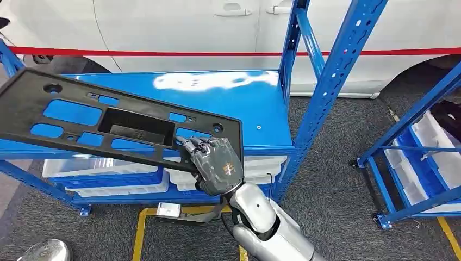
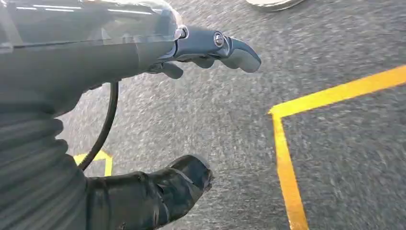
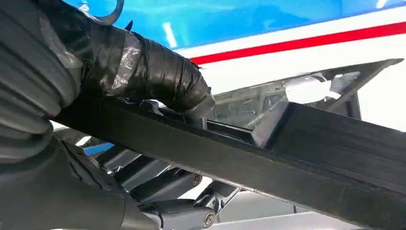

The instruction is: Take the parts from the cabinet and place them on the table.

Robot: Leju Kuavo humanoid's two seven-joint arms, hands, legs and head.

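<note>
The left hand (image 2: 206,50) hangs over grey carpeted floor (image 2: 344,158) marked with yellow tape lines (image 2: 287,172). In the left wrist view its fingers are spread apart and nothing lies between them and the thumb (image 2: 191,177); the hand is released.

In the head view, a long black plastic panel (image 1: 81,117) with several cut-out openings and a rectangular recess near its middle extends from the left edge of the frame toward the centre. The panel is tilted, with its far left end higher, and it sits above the front edge of the top shelf (image 1: 250,103) of a blue steel rack (image 1: 331,81). Whether the panel's left portion touches the shelf cannot be determined.

The right hand (image 1: 215,163) grasps the panel at its right front corner, with the fingers on the upper face. The right wrist view shows the thumb (image 3: 158,72) wrapped in black tape and pressed against one face of the panel (image 3: 268,158), with the fingers (image 3: 177,182) on the opposite face.

White and blue plastic bins (image 1: 103,174) sit on the lower level of the rack, beneath the top shelf. Behind the rack stands a white car body (image 1: 179,27) with a red belt stretched in front of it.

At the right edge, a second blue rack (image 1: 413,157) holds further white bins (image 1: 440,147).
</note>
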